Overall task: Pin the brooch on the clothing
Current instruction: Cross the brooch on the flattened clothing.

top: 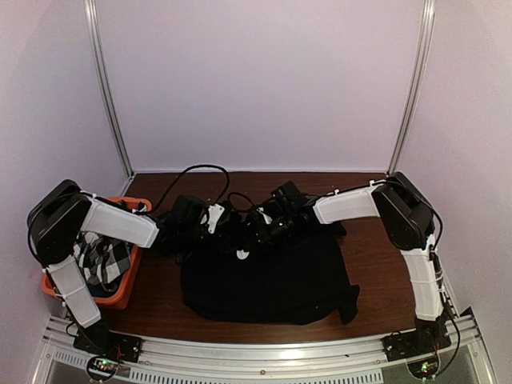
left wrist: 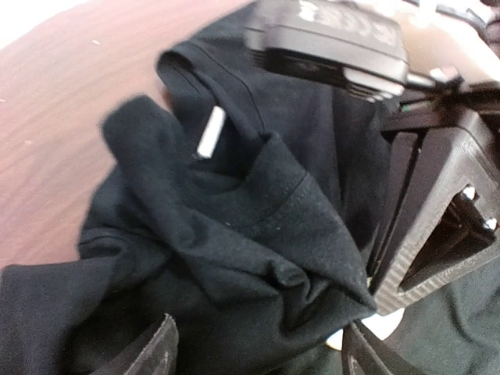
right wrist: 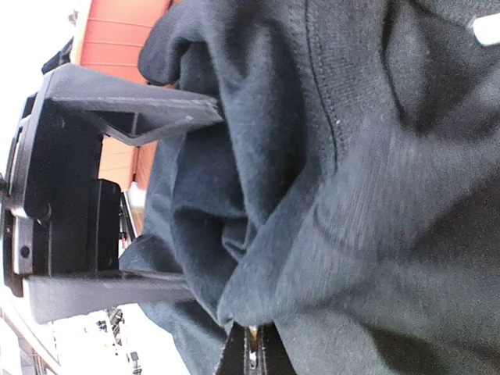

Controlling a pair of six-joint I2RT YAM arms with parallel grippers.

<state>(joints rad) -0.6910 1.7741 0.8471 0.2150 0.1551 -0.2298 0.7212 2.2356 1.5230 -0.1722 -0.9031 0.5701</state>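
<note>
One brown bench point(top: 376, 264) carries everything. Bare wood shows right of the cloth out to the right arm point(top: 416, 264), behind it toward the back wall point(top: 264, 80), and in a narrow strip along the near rail point(top: 280, 352). T-shirt point(top: 264, 284): black, crumpled mid-bench, front hem just short of the near edge, collar end bunched up between the two pincers. Orange bin point(top: 128, 298) at the left bench edge, checked cloth point(top: 104, 260) inside; bare gap between bin and shirt. Left pincer point(left wrist: 258, 355): released, fingers wide apart either side of a collar fold. Right pincer point(right wrist: 251, 353): clenched, a peak of shirt fabric gathered at its tips. White neck label point(left wrist: 209, 133) inside the collar. Small pale spot point(top: 242, 254) on the shirt; cannot tell what it is.
</note>
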